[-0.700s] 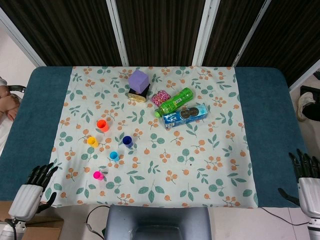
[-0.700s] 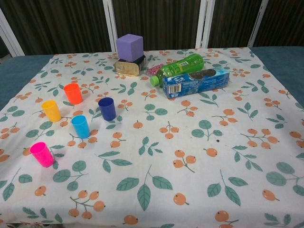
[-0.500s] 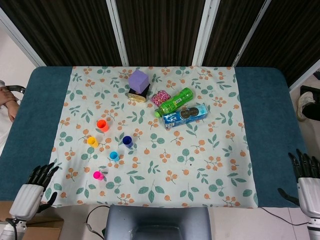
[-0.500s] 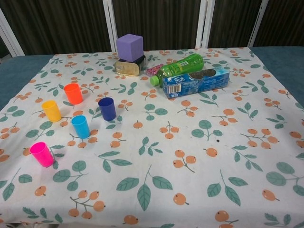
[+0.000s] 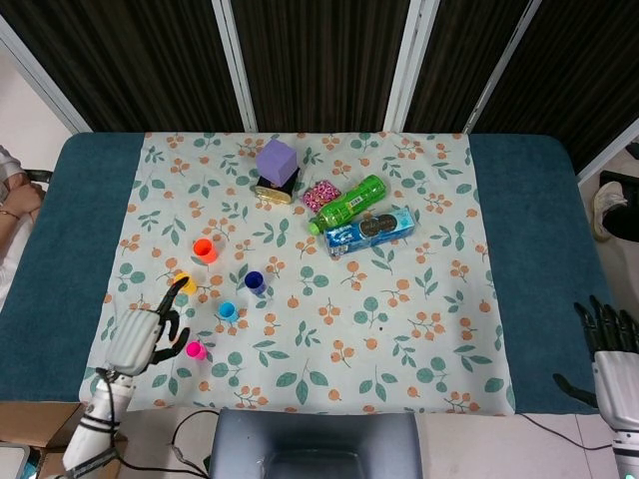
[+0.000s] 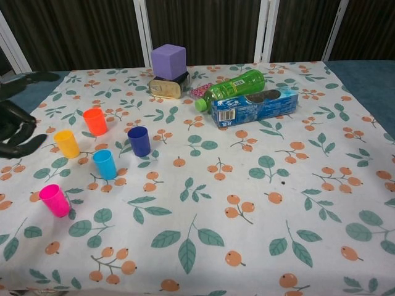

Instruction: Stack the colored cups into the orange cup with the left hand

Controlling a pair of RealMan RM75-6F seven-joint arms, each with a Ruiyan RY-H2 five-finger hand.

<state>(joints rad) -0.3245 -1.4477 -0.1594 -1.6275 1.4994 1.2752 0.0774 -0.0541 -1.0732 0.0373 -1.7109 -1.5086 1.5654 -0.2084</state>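
Several small cups stand upright on the left of the floral cloth: orange cup (image 5: 205, 250) (image 6: 95, 121), yellow cup (image 5: 188, 287) (image 6: 66, 143), dark blue cup (image 5: 255, 281) (image 6: 139, 140), light blue cup (image 5: 228, 311) (image 6: 105, 164) and pink cup (image 5: 196, 350) (image 6: 55, 200). My left hand (image 5: 146, 334) (image 6: 15, 120) hovers open, fingers spread, just left of the yellow and pink cups, holding nothing; a fingertip partly covers the yellow cup in the head view. My right hand (image 5: 609, 344) stays open off the table's right front corner.
At the back middle lie a purple cube (image 5: 278, 161) on a dark tin (image 5: 275, 189), a pink patterned packet (image 5: 320, 195), a green bottle (image 5: 347, 204) on its side and a blue cookie pack (image 5: 370, 231). A person's arm (image 5: 14, 195) shows at the far left.
My left hand has moved in from the table's front-left corner over the cloth beside the cups. The cups and right hand have not moved.
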